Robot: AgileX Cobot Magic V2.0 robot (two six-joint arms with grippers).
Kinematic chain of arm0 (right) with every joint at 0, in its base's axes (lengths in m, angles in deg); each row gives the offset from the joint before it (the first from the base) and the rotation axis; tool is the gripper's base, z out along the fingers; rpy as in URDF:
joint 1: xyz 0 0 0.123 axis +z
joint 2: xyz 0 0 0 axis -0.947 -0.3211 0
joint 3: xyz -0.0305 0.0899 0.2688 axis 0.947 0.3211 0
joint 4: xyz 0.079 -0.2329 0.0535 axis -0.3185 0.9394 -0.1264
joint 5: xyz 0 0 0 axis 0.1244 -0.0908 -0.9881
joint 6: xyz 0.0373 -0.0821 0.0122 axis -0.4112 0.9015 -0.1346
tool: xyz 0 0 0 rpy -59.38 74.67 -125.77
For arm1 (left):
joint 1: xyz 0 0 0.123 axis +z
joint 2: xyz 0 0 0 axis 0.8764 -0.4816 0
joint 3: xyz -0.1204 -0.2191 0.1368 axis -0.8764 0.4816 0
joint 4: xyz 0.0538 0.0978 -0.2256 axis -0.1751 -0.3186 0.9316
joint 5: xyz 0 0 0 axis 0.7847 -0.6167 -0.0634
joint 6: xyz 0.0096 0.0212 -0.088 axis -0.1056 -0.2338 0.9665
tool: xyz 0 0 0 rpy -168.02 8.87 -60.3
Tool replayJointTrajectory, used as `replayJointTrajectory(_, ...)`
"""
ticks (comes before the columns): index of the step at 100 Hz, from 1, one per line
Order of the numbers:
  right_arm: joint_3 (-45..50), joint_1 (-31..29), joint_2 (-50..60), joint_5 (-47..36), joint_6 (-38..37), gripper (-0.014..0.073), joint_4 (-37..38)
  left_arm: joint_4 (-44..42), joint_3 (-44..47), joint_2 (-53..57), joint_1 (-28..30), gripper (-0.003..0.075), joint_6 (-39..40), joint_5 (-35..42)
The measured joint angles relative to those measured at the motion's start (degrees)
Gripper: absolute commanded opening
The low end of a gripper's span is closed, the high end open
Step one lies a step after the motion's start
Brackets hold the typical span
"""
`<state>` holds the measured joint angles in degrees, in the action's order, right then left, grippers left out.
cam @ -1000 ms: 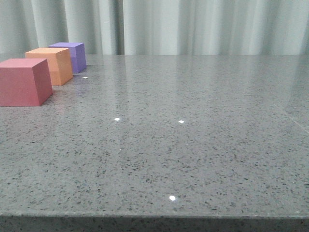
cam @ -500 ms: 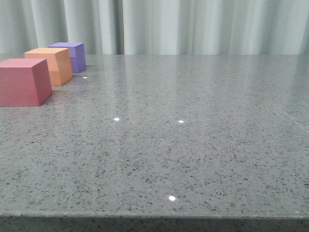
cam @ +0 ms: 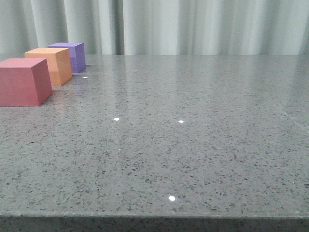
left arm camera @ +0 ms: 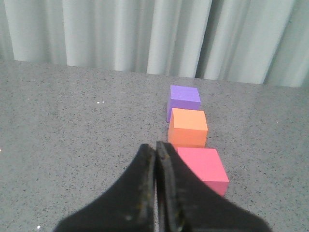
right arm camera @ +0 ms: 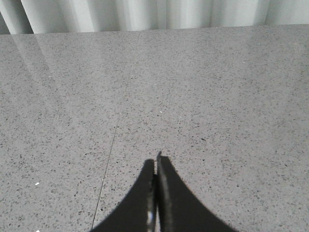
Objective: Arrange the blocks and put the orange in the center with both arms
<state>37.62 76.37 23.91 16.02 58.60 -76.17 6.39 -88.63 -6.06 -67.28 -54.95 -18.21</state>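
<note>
Stretching grey and speckled toward pale curtains (cam: 193, 26), the tabletop (cam: 193, 145) carries three cubes in one row at its far left. That row runs from near to far: the pinkish-red cube (cam: 24, 81) nearest, the orange cube (cam: 49, 65) in the middle, the purple cube (cam: 72, 55) farthest. The left hand (left arm camera: 155, 150) hangs above the tabletop near the pinkish-red cube, fingers pressed together on nothing. The right hand (right arm camera: 156, 162) is likewise closed and holds nothing, over bare tabletop.

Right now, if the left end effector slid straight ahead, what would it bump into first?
Probably the pinkish-red cube, just ahead and slightly to one side of the shut left end effector. It might slip past; depth is unclear.
</note>
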Motion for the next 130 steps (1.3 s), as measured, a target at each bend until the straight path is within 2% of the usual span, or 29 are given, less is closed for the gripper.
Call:
replayJointTrajectory(22,0.0,0.0,0.0,0.0,0.0,-0.0069,0.0,0.0,0.2,0.0,0.0,-0.0020,0.0,0.0)
replayJointTrajectory(37,0.0,0.0,0.0,0.0,0.0,-0.0069,0.0,-0.3,2.7,0.1,0.0,-0.0020,0.0,4.0)
replayJointTrajectory(59,0.0,0.0,0.0,0.0,0.0,-0.0069,0.0,-1.4,11.6,4.7,0.0,-0.0020,0.0,10.9)
replayJointTrajectory(104,0.0,0.0,0.0,0.0,0.0,-0.0069,0.0,-3.9,30.0,23.4,0.0,-0.0020,0.0,12.5)
replayJointTrajectory(130,0.0,0.0,0.0,0.0,0.0,-0.0069,0.0,-4.1,36.1,27.1,0.0,-0.0020,0.0,18.8)
